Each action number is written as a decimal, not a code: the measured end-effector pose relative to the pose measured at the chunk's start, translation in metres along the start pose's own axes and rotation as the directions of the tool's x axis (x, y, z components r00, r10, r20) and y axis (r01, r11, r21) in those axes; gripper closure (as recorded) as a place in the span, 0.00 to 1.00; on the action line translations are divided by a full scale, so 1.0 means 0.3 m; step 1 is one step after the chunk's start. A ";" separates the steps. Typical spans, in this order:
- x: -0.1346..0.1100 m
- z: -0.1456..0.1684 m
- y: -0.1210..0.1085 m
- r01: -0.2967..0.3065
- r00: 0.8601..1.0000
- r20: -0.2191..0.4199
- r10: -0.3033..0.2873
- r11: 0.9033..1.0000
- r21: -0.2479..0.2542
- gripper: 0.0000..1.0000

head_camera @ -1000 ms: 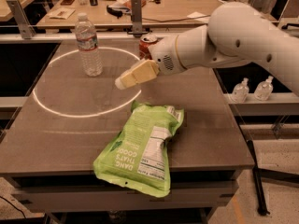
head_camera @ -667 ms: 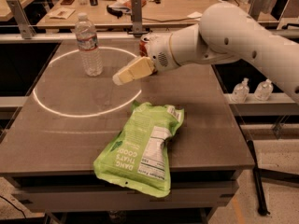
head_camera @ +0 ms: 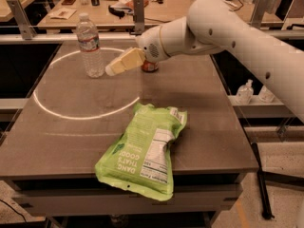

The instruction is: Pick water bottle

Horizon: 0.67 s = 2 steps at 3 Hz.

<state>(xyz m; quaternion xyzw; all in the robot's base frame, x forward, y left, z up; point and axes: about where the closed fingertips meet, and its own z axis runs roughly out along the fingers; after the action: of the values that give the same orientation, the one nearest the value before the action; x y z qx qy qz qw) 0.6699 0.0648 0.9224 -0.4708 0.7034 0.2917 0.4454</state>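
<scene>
The gripper (head_camera: 113,69) hangs just beside the bottle (head_camera: 90,46) on the table (head_camera: 199,108); how open it is, I cannot tell.

The gripper (head_camera: 112,69) hangs over the far part of the counter (head_camera: 204,108), its tip just beside the water bottle (head_camera: 90,46). The wrist behind it hides most of a red can (head_camera: 150,66) near the far edge. The arm (head_camera: 228,27) runs out past the picture's right edge, so its base is unseen, and it covers part of a small pump bottle (head_camera: 265,95) beyond the counter's right edge. The counter's near left corner is cut off. The print on the water bottle's label is too small to read.
</scene>
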 end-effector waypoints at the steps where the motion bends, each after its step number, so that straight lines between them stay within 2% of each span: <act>1: -0.073 0.053 0.038 0.020 0.998 0.066 -0.014 0.996 -0.090 0.00; 2: -0.118 0.081 0.096 0.032 0.993 0.113 -0.017 0.991 -0.131 0.00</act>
<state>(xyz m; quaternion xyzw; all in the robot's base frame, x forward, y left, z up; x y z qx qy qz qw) 0.6575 0.1104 0.9436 -0.4909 0.6508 0.3581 0.4552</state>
